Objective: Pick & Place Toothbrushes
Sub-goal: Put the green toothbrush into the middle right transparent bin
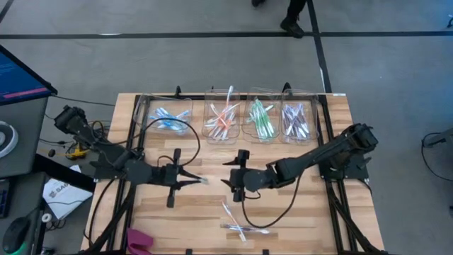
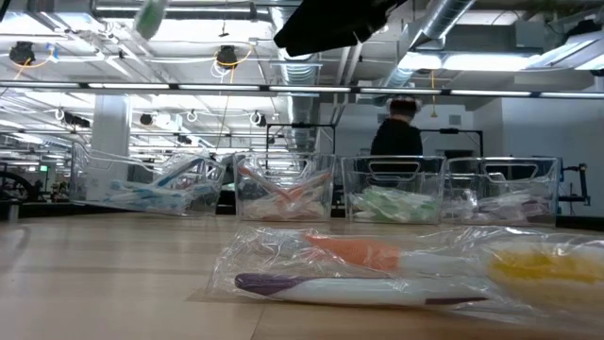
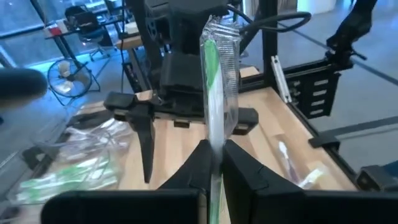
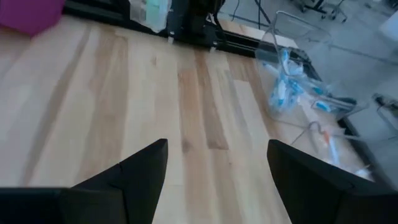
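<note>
Four clear bins (image 1: 297, 95) along the far edge of our table (image 1: 311, 212) hold sorted toothbrushes (image 1: 260, 119). Our left gripper (image 1: 200, 181) is clamped on a wrapped green toothbrush (image 3: 214, 93) over the table's middle. Our right gripper (image 1: 232, 172) hovers just right of it, fingers (image 4: 140, 171) spread wide and empty. More wrapped toothbrushes (image 1: 239, 224) lie loose near the front edge.

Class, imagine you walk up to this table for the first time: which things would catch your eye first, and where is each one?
The row of four clear bins along the table's far edge stands out, each holding toothbrushes of one colour: blue, orange-red, green, purple. At mid-table the left tool is shut on a wrapped green toothbrush, while the right tool hangs open over bare wood. A few wrapped toothbrushes lie loose near the front edge.
</note>
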### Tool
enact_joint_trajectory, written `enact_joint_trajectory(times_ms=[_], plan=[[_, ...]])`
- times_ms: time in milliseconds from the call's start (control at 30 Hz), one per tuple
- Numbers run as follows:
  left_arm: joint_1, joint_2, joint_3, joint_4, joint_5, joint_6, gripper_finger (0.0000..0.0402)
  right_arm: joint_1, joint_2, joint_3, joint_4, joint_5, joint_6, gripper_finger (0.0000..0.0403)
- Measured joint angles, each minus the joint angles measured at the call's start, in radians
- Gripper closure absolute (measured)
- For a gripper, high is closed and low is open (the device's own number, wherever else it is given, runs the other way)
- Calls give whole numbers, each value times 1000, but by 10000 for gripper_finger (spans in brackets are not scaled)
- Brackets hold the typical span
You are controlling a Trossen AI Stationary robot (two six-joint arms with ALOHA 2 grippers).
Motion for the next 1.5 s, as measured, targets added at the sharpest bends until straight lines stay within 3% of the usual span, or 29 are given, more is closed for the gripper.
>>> enact_joint_trajectory(times_ms=[200,500,633,800,967,1100,1267,1500], plan=[[99,-31,0,-15,154,57,389,-40,0,0,-1,-3,-49,133],[355,-195,-33,-116,411,109,390,-97,0,0,-18,-3,-51,133],[488,-256,-163,32,603,126,391,-114,0,0,-26,-9,-21,133],[616,-281,-368,408,840,109,391,-114,0,0,32,-84,-22,133],[676,-247,-524,739,879,102,391,-104,0,0,125,-103,-98,133],[683,-163,-581,1000,879,74,391,-116,0,0,200,-103,-161,133],[682,-28,-589,1143,879,28,391,-144,0,0,266,-117,-182,133],[682,146,-589,1365,875,-6,391,-185,0,0,284,-339,-173,133]])
